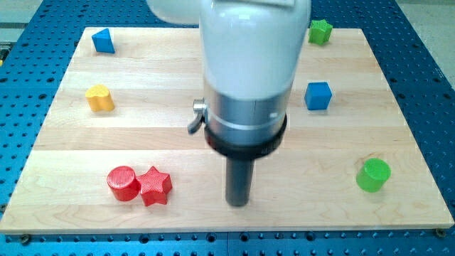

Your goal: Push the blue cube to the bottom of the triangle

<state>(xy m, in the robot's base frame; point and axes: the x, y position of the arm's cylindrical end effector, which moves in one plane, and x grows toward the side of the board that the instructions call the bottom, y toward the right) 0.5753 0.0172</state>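
Observation:
The blue cube point(318, 95) sits on the wooden board at the view's right, a little above mid-height. The blue triangle block point(104, 41) lies near the board's top left corner, far from the cube. My tip point(237, 203) is the lower end of the dark rod, near the view's bottom centre. It is well below and to the left of the blue cube and touches no block.
A yellow heart-like block point(100, 98) lies at the left. A red cylinder point(123, 183) and a red star point(155, 186) touch each other at the bottom left. A green star point(320, 31) is at the top right, a green cylinder point(373, 175) at the lower right. The arm's white body point(249, 57) hides the board's upper centre.

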